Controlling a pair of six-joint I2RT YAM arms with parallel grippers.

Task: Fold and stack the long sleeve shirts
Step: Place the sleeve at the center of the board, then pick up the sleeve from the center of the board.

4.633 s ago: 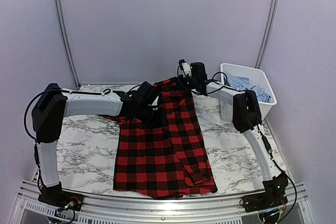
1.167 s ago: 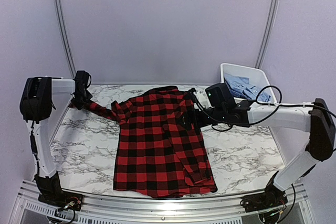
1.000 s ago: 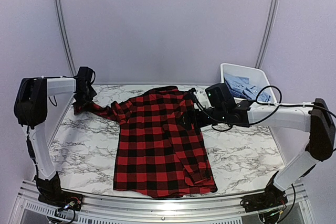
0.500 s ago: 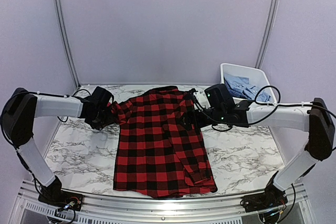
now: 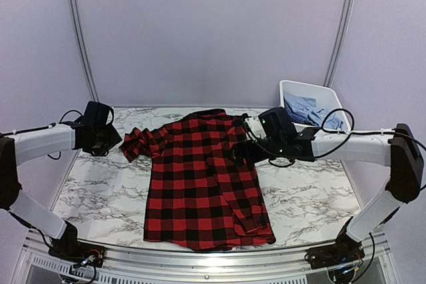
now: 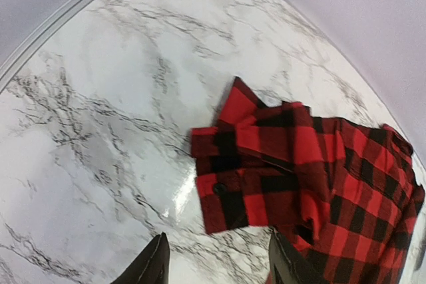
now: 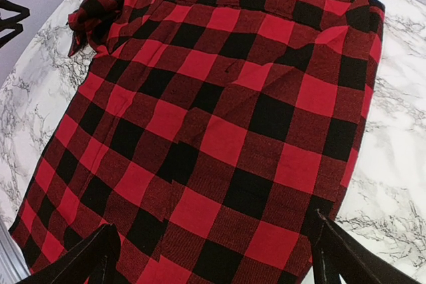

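Tub contents are showing only in part. The white tub [image 5: 327, 100] is standing at the far right corner of the worktop [image 5: 93, 184], and crumpled light blue shirts [image 5: 305, 106] are lying inside it. Their lower folds are hiding behind its wall, and a cable of the right arm is looping across its near side.

The red-and-black check shirt [image 5: 200, 184] is lying spread out in the middle of the worktop, with its collar toward the far edge and its hem close to the near edge. Its left sleeve [image 6: 256, 164] is sitting bunched beside the shoulder, with a buttoned cuff on top. The other sleeve is lying folded down along the shirt's right side.

From above, the right fingers [image 7: 339, 254] are blending into the dark squares and are hard to make out. The right wrist view is showing them spread wide over the shirt's body, pinching nothing; whether they are touching the cloth cannot be told.

The left fingers [image 6: 154, 267] are also spread apart and holding nothing. They are hovering over bare marble just beside the bunched cuff. Only their tips are entering the bottom of the left wrist view.
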